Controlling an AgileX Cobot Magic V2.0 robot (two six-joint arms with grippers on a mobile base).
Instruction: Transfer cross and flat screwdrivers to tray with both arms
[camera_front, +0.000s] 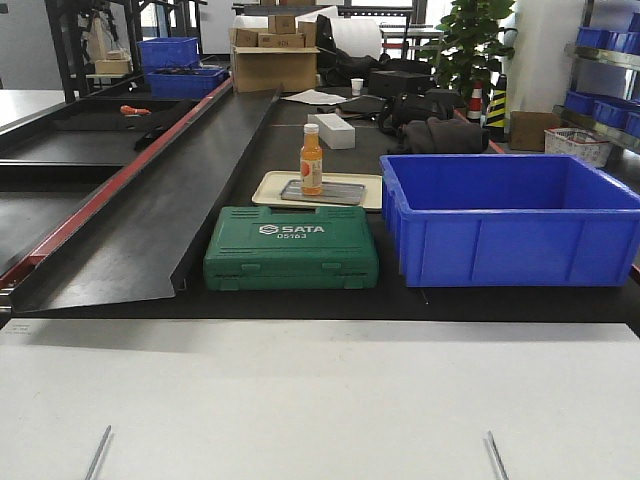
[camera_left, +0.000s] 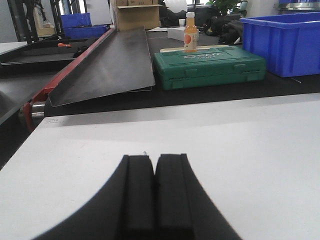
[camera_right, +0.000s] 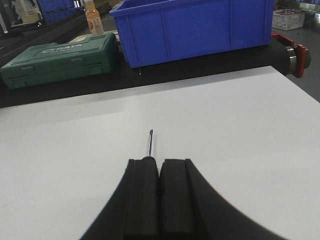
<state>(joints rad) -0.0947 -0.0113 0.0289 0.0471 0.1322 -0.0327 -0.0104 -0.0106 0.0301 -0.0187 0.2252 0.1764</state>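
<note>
- The left pincer (camera_left: 155, 160) was closed, its black fingers (camera_left: 139, 185) pressed together, over the white worktop (camera_front: 300, 400).
- Only the tip of the left screwdriver (camera_left: 144, 153) peeked past those fingers. The handle was hidden behind them.
- The right pincer (camera_right: 159, 162) was likewise shut. The right screwdriver (camera_right: 150, 142) had its slim shaft poking out toward 12 o'clock, with a sliver of green handle at the fingertips.
- In the front view the two shafts showed at 7 o'clock (camera_front: 99, 455) and 5 o'clock (camera_front: 495, 455), well apart on the worktop. Which was cross and which flat could not be told.
- Beyond the worktop's far edge a green case (camera_front: 290, 250) lay closed, at 1 o'clock from the left pincer and 10 o'clock from the right one.
- A blue bin (camera_front: 510, 230) stood just beside the case, at its 3 o'clock.
- Behind the case, at 12 o'clock, a cream tray (camera_front: 268, 188) carried a thin grey tray (camera_front: 340, 193) with an orange bottle (camera_front: 311, 160) upright on it.
- A black ramp (camera_front: 170, 200) ran off toward 11 o'clock.
</note>
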